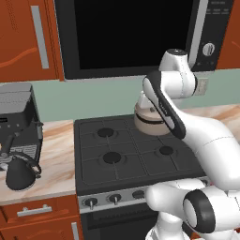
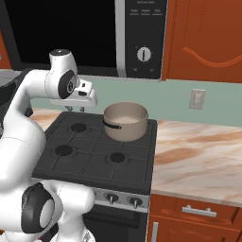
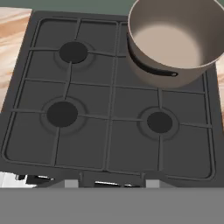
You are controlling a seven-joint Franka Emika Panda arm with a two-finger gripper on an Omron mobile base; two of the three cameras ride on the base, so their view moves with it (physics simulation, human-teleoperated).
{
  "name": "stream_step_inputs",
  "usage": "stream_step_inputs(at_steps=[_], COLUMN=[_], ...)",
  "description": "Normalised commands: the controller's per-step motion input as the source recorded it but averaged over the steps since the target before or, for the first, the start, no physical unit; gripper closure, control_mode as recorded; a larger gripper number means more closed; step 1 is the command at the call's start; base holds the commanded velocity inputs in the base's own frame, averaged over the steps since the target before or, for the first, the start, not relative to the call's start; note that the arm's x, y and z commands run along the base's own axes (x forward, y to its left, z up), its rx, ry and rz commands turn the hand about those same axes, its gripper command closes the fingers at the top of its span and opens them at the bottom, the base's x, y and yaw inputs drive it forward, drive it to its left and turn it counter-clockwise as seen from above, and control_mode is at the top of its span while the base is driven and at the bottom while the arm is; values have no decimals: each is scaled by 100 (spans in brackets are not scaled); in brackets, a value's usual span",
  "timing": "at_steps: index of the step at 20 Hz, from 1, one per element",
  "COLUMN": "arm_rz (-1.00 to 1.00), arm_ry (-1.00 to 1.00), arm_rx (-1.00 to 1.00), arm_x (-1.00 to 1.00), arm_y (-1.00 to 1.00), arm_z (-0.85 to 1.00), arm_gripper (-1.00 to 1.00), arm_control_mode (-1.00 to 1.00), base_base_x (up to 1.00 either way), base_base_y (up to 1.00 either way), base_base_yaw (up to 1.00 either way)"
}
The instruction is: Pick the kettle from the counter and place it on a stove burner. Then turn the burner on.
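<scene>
I see the kettle (image 1: 19, 173) untouched near the front edge of the counter (image 1: 58, 159), left of the stove, just in front of a coffee machine (image 1: 16, 123). My gripper (image 2: 82, 108) hangs above the middle of the stove, holding nothing; how far its jaws stand apart I cannot tell. The saucepan (image 2: 125, 121) occupies the back-right corner. Swinging left, I might clip the coffee machine or topple the kettle by its thin loop handle.
</scene>
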Motion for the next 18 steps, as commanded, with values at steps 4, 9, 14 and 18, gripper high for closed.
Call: stream_step_inputs(at_steps=[4, 9, 14, 18], arm_rz=[0, 10, 14, 14], arm_ry=[0, 0, 0, 0], arm_rx=[1, 0, 0, 0], arm_x=[-7, -27, -28, -19], arm_y=[2, 38, 67, 85], arm_z=[-1, -15, -10, -7], arm_gripper=[-100, -100, -100, -100], arm_control_mode=[-100, -100, -100, -100], base_base_x=[0, 0, 0, 0], base_base_y=[0, 0, 0, 0], base_base_yaw=[0, 0, 0, 0])
